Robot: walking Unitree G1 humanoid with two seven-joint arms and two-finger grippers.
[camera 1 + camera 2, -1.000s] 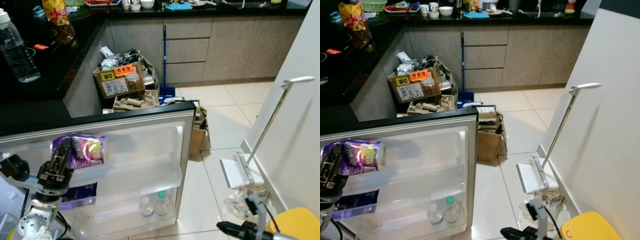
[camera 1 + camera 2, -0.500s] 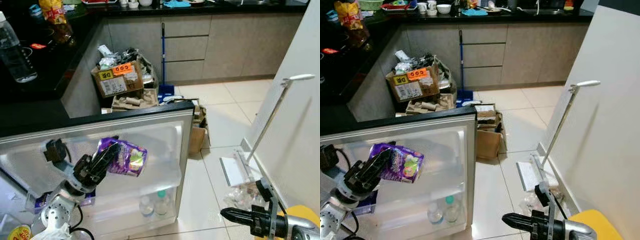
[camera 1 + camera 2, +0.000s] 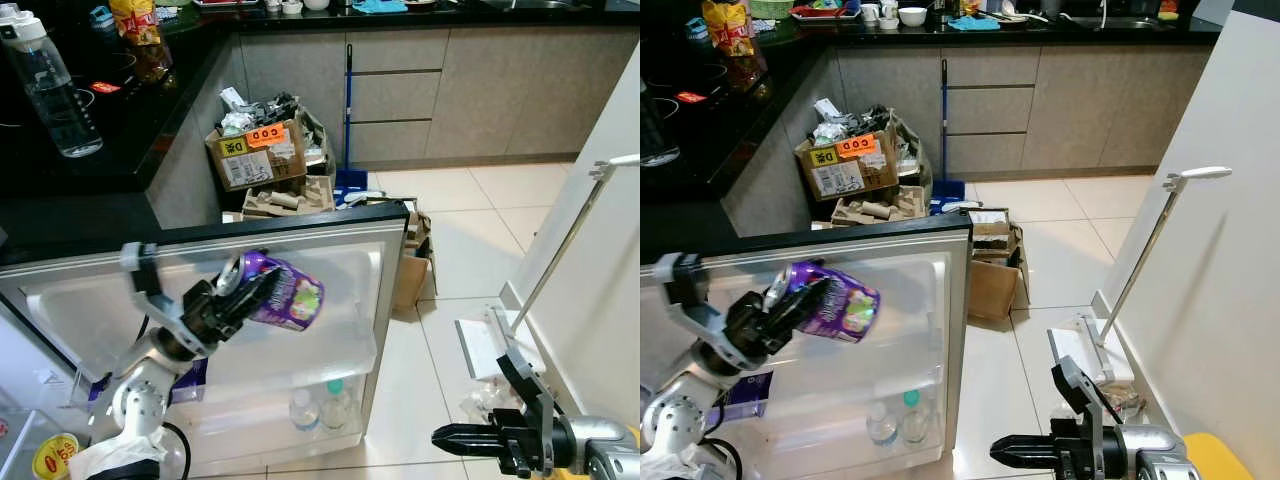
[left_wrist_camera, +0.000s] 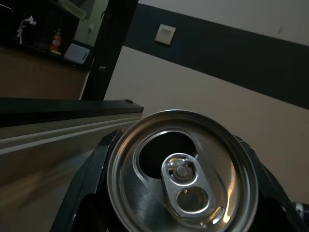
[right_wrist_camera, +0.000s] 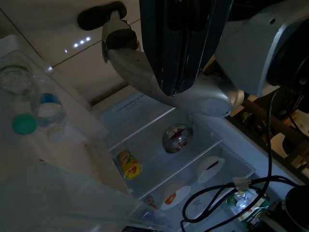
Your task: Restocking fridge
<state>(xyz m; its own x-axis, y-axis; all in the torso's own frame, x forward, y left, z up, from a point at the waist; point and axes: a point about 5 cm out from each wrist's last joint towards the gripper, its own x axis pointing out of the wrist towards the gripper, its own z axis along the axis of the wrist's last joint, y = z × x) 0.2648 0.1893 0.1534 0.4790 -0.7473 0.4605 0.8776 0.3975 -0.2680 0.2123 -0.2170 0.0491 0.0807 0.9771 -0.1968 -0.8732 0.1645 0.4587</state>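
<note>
Can (image 3: 283, 291), purple w/ a green patch, sits clamped in your left gripper (image 3: 232, 300) at centre-left of the left eye frame, tipped on its side w/ the silver top toward the arm. It hangs in front of the open fridge door's (image 3: 378, 268) inner face, above the white door shelf (image 3: 330, 358). In the left wrist view the can top (image 4: 182, 172) shows an open mouth and pull tab, black fingers (image 4: 82, 191) on both sides of it.

Right gripper (image 3: 449, 438) is at lower right of the frame, low over the pale floor tiles (image 3: 440, 260), fingers pressed together w/ nothing between them.

Two clear bottles (image 3: 318, 408), one white-capped, one green-capped, stand in the bottom door rack, lower centre. A dark blue packet (image 3: 190, 381) sits in the door at lower left.

Top left, a water bottle (image 3: 50, 85) stands on the black counter (image 3: 100, 170). Upper centre, cardboard boxes (image 3: 262, 160) full of scrap sit beside a blue broom (image 3: 349, 120) leaning on grey cabinets (image 3: 480, 90). A white long-handled dustpan stands at right by the wall.
</note>
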